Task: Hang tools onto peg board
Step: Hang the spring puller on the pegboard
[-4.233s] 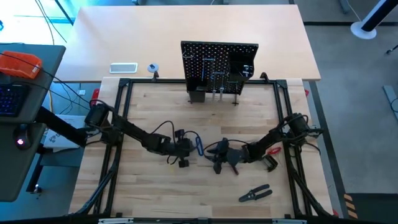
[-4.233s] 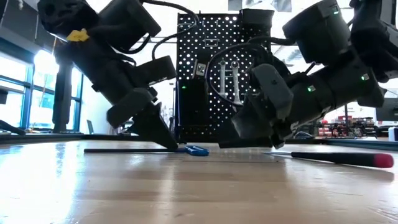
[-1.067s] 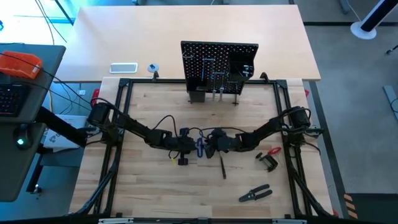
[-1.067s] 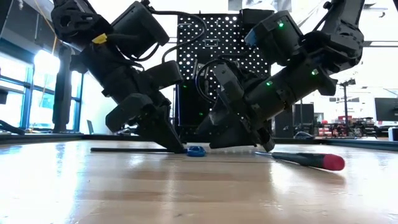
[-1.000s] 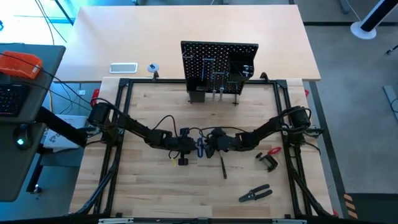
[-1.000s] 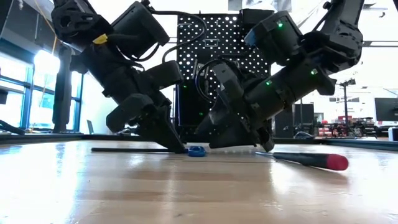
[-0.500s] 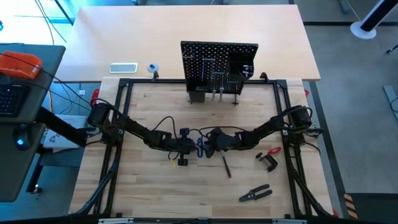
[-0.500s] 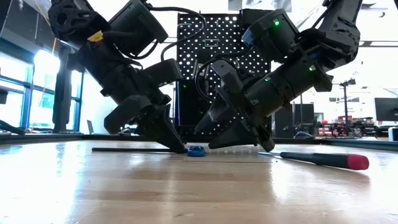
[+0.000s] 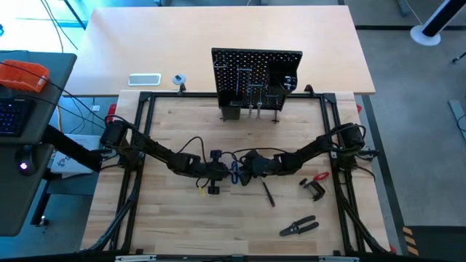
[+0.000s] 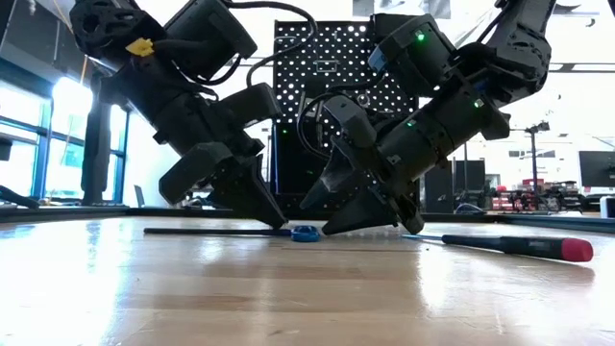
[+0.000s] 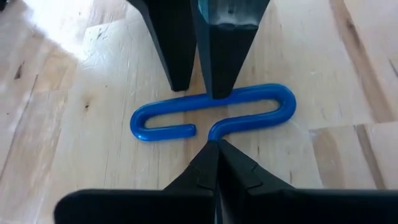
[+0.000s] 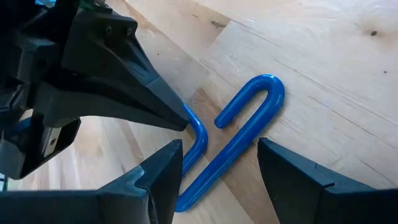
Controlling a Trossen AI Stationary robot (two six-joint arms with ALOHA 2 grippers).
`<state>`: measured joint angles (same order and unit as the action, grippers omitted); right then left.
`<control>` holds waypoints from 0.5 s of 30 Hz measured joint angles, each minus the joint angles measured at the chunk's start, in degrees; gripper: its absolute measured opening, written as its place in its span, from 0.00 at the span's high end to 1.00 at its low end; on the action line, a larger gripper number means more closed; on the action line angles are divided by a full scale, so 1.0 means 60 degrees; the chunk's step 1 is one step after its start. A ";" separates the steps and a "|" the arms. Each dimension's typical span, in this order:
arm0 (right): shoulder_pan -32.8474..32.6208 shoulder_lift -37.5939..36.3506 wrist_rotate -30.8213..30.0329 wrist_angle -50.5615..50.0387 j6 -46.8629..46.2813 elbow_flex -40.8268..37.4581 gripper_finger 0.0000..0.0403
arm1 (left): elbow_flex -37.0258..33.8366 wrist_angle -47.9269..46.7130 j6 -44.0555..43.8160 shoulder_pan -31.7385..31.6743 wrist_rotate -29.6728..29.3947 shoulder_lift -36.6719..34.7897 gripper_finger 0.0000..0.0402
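Centrally on the table, the left gripper (image 11: 214, 144), fingers pressed together, touches the blue key (image 11: 214, 114). Opposite, the right gripper (image 12: 219, 167) stands spread wide astride it, holding nothing.

My matt black plastic fingers (image 12: 163, 175) press glossy, smooth blue-coated key handle (image 12: 239, 140) on pale, satin-finished wooden table (image 12: 323, 74), grain showing at lower centre.
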<state>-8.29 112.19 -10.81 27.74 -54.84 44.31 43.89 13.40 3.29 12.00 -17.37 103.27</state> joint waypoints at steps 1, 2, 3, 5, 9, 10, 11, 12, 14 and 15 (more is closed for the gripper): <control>0.0000 -0.0030 0.0028 -0.0034 0.0058 -0.0003 0.49 | 0.0001 -0.0014 0.0009 0.0015 -0.0035 -0.0023 1.00; 0.0000 -0.0031 0.0029 -0.0042 0.0084 -0.0004 0.49 | 0.0001 -0.0059 0.0054 0.0021 -0.0048 -0.0058 1.00; 0.0000 -0.0034 0.0045 -0.0046 0.0101 -0.0007 0.49 | 0.0001 -0.0050 0.0056 0.0021 -0.0046 -0.0091 1.00; 0.0001 -0.0038 0.0062 -0.0035 0.0111 -0.0011 0.49 | 0.0001 -0.0126 0.0022 0.0005 0.0157 -0.0183 1.00; 0.0003 -0.0038 0.0062 -0.0056 0.0122 -0.0015 0.49 | 0.0008 -0.0433 -0.0022 -0.0063 0.0481 -0.0267 0.92; 0.0004 -0.0038 0.0058 -0.0053 0.0126 -0.0015 0.49 | 0.0008 -0.0433 -0.0020 -0.0068 0.0525 -0.0267 0.88; 0.0004 -0.0038 0.0058 -0.0054 0.0122 -0.0015 0.49 | 0.0008 -0.0468 -0.0019 -0.0076 0.0536 -0.0267 0.85; 0.0004 -0.0038 0.0053 -0.0056 0.0118 -0.0015 0.49 | 0.0008 -0.0482 -0.0039 -0.0111 0.0545 -0.0261 0.81; 0.0007 -0.0038 0.0031 -0.0054 0.0121 -0.0015 0.49 | 0.0008 -0.0499 -0.0214 -0.0253 0.0589 -0.0200 0.73; 0.0007 -0.0038 0.0026 -0.0041 0.0113 -0.0015 0.49 | 0.0008 -0.0546 -0.0288 -0.0364 0.0690 -0.0163 0.70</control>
<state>-8.25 111.96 -10.66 27.49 -54.16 44.22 43.94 10.12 1.56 9.82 -13.23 102.29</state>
